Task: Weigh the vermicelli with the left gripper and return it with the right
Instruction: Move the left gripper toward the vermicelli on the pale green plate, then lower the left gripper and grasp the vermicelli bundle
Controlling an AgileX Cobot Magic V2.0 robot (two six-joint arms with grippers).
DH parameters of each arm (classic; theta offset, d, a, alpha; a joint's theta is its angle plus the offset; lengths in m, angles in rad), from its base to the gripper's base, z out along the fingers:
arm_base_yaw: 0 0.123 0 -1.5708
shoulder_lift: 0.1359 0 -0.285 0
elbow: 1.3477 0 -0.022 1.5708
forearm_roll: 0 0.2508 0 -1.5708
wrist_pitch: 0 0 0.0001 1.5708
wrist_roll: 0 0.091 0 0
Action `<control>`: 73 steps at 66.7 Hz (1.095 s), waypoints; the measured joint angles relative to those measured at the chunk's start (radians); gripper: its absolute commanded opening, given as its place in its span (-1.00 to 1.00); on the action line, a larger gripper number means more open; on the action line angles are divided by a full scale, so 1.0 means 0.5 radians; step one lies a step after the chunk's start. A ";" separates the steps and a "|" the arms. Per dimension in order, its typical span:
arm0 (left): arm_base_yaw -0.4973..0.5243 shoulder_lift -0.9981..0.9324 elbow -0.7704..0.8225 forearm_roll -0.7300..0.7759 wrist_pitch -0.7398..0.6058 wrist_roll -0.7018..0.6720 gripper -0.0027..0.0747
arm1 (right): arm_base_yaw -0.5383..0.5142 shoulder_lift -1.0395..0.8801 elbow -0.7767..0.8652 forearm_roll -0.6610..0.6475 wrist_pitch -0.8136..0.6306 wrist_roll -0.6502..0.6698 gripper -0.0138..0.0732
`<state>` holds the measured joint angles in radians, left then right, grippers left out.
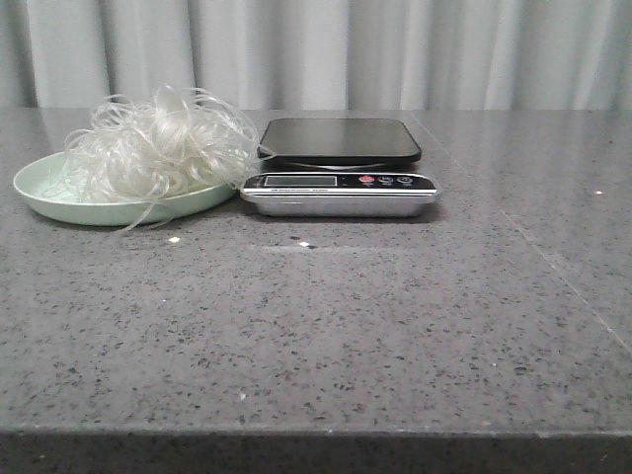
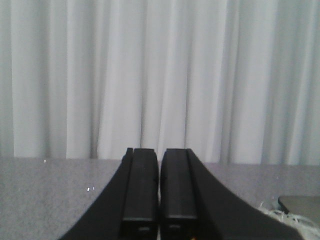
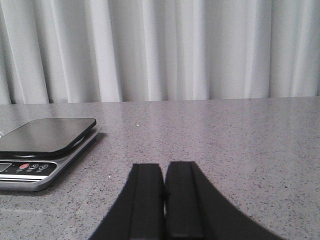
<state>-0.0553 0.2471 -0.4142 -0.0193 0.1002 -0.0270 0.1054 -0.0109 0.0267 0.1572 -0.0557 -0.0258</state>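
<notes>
The vermicelli (image 1: 158, 146), a fluffy nest of thin white strands, sits in a pale green plate (image 1: 49, 197) at the back left of the table. Right beside it stands the scale (image 1: 339, 166), with a bare black platform and a silver front panel. The scale also shows in the right wrist view (image 3: 42, 145). A few vermicelli strands (image 2: 280, 216) and a corner of the scale's platform show in the left wrist view. My left gripper (image 2: 159, 152) is shut and empty. My right gripper (image 3: 164, 167) is shut and empty, over the table to the right of the scale. Neither gripper shows in the front view.
The grey speckled table (image 1: 326, 326) runs to a front edge near the camera. A white curtain (image 1: 326, 49) hangs behind the table. Small white crumbs (image 1: 174, 239) lie in front of the plate and scale.
</notes>
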 measured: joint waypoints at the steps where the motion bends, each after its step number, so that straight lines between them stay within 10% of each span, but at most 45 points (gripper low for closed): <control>1: 0.000 0.036 -0.025 0.000 0.031 0.000 -0.60 | 0.000 0.000 0.000 0.000 0.000 0.000 -0.30; 27: 0.000 0.831 -0.142 -0.095 0.249 0.000 -0.56 | 0.000 0.000 0.000 0.000 0.000 0.000 -0.30; 48: -0.304 1.354 -0.717 -0.142 0.381 0.020 0.67 | 0.000 0.000 0.000 0.000 0.000 0.000 -0.30; 73: -0.683 2.253 -1.521 -0.174 0.841 0.054 0.70 | 0.000 0.000 0.000 0.000 0.000 0.000 -0.30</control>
<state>-0.3969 1.3736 -1.1745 -0.1064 0.5208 0.0000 0.1054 -0.0109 0.0267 0.1572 -0.0557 -0.0258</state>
